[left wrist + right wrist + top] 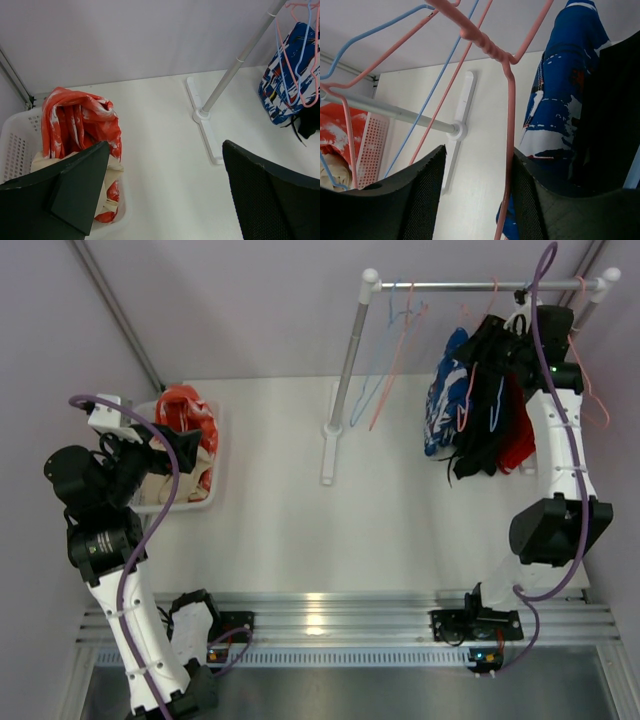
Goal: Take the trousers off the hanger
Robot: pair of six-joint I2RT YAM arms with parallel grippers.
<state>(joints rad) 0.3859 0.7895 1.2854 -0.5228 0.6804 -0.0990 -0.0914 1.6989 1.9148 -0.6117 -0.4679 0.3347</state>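
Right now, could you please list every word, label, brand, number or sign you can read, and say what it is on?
None can be read. The white marks on the blue trousers and on the orange-red trousers in the laundry basket are pattern, not lettering. No print shows on the pink hanger or the rack's rail.

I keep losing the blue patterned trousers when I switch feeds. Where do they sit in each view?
Top external: the blue patterned trousers hang at upper right, under the rail.
Left wrist: at the top right edge.
Right wrist: upper right.
Shared landmark: the rack's white foot, left of the trousers in every view.
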